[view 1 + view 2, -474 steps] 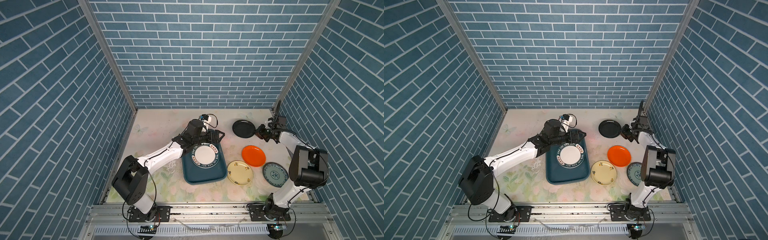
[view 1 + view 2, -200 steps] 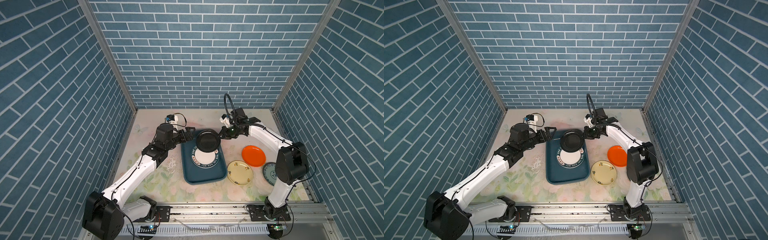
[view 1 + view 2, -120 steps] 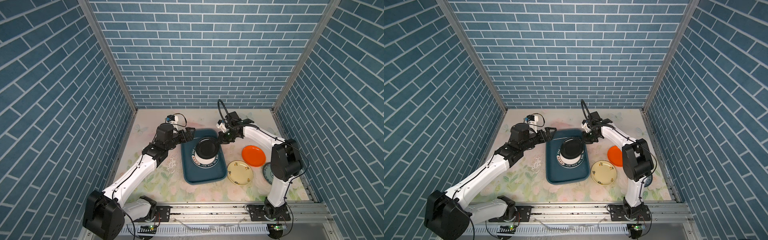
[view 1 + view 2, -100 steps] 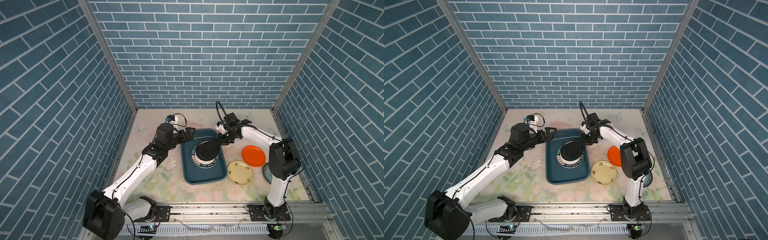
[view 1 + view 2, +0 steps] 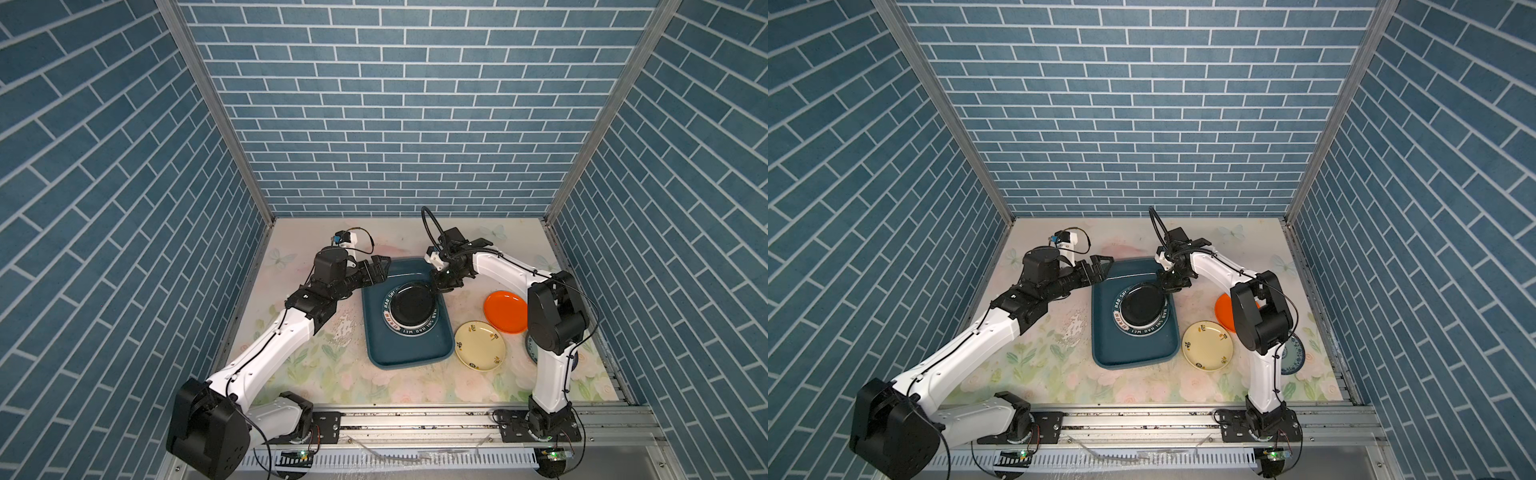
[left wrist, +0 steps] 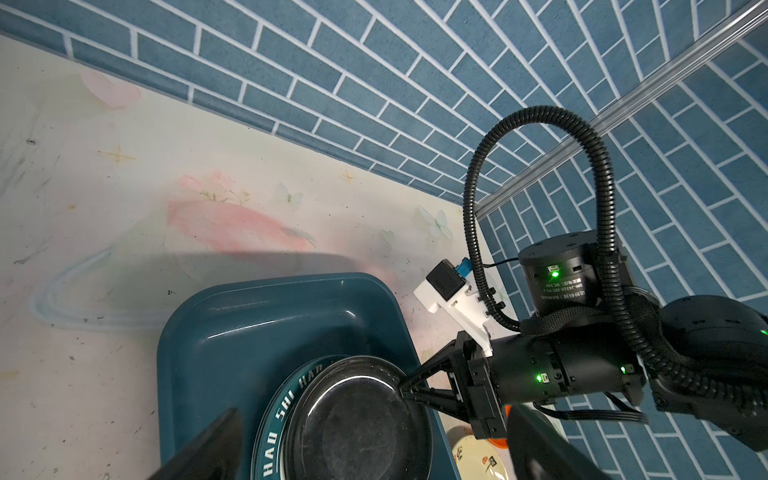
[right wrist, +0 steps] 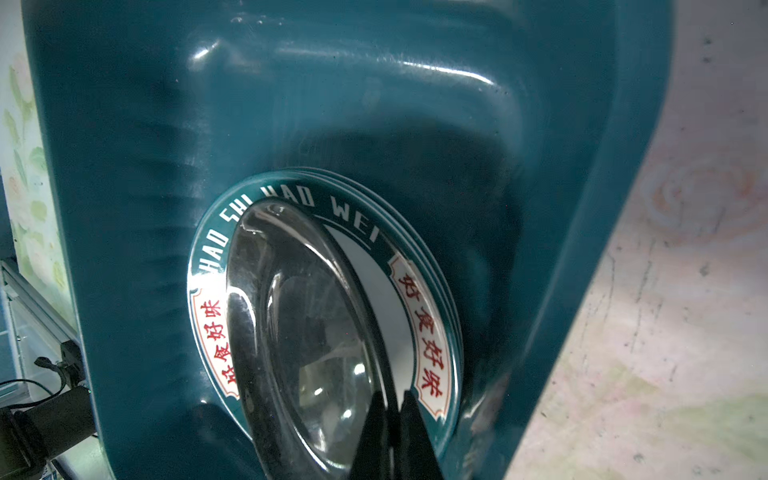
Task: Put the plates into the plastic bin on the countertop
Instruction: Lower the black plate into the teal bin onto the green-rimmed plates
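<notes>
The dark teal plastic bin (image 5: pixel 409 360) (image 5: pixel 1133 347) lies mid-countertop (image 5: pixel 332 374). Inside it, white plates with dark-green lettered rims (image 5: pixel 409 331) (image 7: pixel 428 316) are stacked. A black plate (image 5: pixel 413 305) (image 5: pixel 1140 306) (image 6: pixel 357 419) (image 7: pixel 307 332) sits tilted on top of them, and my right gripper (image 5: pixel 438 286) (image 5: pixel 1165 286) (image 6: pixel 405 390) (image 7: pixel 392 399) is shut on its rim. My left gripper (image 5: pixel 380 268) (image 5: pixel 1100 266) hovers open and empty at the bin's back left corner; its fingers (image 6: pixel 208 449) frame the left wrist view.
To the right of the bin lie an orange plate (image 5: pixel 505 311) (image 5: pixel 1223 309) and a cream-yellow plate (image 5: pixel 480 345) (image 5: pixel 1207 345). A blue-patterned plate (image 5: pixel 1292 353) is partly hidden behind the right arm. Blue brick walls enclose three sides, with a metal rail (image 5: pixel 415 415) along the front.
My right gripper carried the black plate from the back right over the bin and lowered it onto the white plates. The left arm drew back from the bin, open.
</notes>
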{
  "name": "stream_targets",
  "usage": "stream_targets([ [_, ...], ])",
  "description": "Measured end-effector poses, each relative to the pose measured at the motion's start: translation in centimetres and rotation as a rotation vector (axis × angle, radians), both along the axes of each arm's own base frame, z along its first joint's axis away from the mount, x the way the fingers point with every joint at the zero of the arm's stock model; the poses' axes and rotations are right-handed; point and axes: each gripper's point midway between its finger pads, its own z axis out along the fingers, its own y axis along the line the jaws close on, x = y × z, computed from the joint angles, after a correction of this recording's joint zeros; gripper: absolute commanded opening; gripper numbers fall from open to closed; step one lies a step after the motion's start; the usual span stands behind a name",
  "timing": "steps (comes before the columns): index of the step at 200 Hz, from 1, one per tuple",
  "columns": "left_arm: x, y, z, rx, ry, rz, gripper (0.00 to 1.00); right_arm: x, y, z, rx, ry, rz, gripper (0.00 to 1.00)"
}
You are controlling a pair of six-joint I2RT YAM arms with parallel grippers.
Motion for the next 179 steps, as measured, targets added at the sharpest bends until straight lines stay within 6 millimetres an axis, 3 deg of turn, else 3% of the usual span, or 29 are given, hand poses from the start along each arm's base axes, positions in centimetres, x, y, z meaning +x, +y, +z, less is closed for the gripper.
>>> stream_targets([
  [54, 0.0, 0.0, -0.1, 0.0, 0.002, -0.001, 1.0, 0.0, 0.0, -0.1, -0.007, -0.003, 0.0, 0.05],
  [105, 0.2, -0.4, -1.1, 0.004, 0.032, -0.019, 1.0, 0.1, -0.5, -0.6, -0.042, -0.012, 0.009, 0.17],
  [179, 0.1, -0.6, -1.2, 0.0, 0.038, -0.032, 1.0, -0.3, -0.6, -0.9, -0.062, -0.003, 0.013, 0.2],
])
